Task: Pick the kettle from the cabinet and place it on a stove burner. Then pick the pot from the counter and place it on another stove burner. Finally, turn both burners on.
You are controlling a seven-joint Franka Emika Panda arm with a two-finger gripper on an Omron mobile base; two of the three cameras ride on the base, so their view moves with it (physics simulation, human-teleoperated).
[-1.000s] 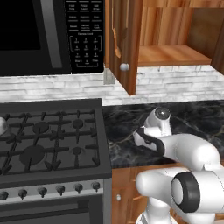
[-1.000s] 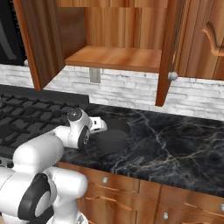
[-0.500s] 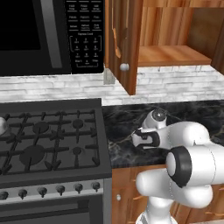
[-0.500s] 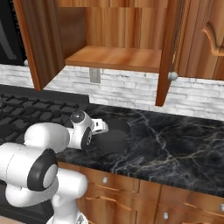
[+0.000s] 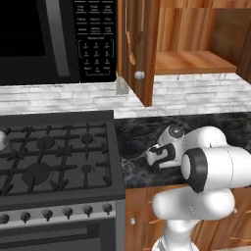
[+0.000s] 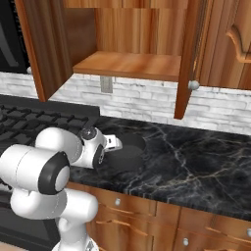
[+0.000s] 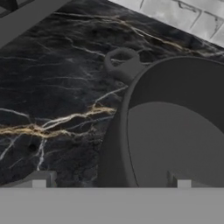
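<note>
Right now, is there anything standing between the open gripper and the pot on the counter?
Nothing visible. In the hand view the gripper is open, one fingertip on either side of the pot wall near its handle.

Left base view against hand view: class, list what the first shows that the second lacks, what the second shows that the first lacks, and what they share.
Left base view, not the hand view: the stove burners, silver knobs, microwave keypad and open cabinet.
Hand view, not the left base view: the inside of the pot and its ring handle.
Both: the counter and the white brick wall.
</note>
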